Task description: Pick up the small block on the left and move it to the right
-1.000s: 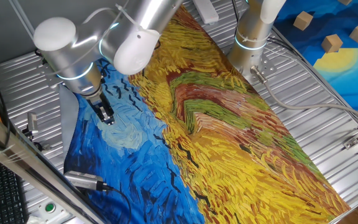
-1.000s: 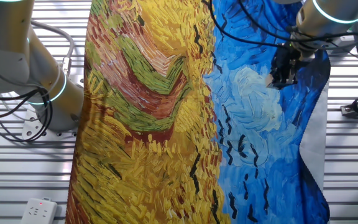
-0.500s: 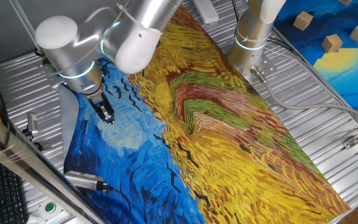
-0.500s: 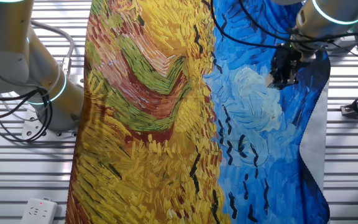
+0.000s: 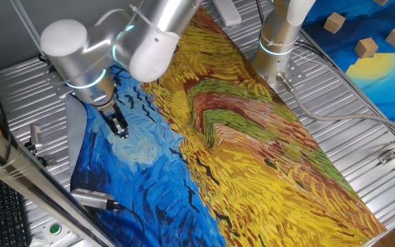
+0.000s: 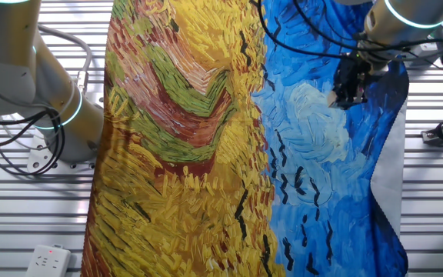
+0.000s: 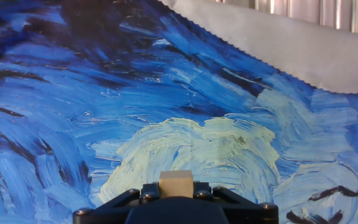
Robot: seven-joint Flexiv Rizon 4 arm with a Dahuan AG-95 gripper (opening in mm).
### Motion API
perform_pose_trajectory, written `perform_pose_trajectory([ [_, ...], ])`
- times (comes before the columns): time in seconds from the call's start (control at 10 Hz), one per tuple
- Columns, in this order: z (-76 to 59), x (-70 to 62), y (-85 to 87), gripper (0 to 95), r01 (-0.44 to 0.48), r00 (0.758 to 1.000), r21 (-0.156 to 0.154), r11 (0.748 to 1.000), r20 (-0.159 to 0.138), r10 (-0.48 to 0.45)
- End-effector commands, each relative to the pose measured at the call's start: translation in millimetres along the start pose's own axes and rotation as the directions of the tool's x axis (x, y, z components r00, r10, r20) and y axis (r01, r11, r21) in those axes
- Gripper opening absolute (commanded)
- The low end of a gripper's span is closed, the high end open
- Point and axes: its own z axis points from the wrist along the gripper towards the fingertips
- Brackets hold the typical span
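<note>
Above the painted cloth (image 7: 73, 124), the gripper (image 7: 176, 198) clamps the small block (image 7: 176, 183).

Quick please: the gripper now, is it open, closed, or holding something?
Gripper: closed on the small block, held above the blue part of the painted cloth.

The pincer (image 5: 120, 130) points down, clamped on the small block (image 7: 176, 185).
</note>
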Motion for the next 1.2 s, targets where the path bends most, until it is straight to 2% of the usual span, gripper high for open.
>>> perform_pose_trajectory([
  [0.1,1.3,-7.5,9.3,0.0,-0.012,1.0,-0.014,1.0,0.0,0.012],
  [0.3,5.1,-19.5,24.6,0.0,-0.034,0.999,-0.013,0.999,-0.001,0.034],
  [0.5,12.2,-39.9,57.5,0.0,-0.081,0.997,-0.005,0.997,-0.004,0.081],
  [0.6,13.6,-43.9,64.4,0.0,-0.092,0.996,-0.002,0.996,-0.005,0.092],
  [0.7,14.6,-48.3,69.3,0.0,-0.096,0.995,-0.004,0.995,-0.005,0.096],
  [1.2,13.9,-50.4,70.6,0.0,-0.096,0.995,0.0,0.995,-0.006,0.096],
])
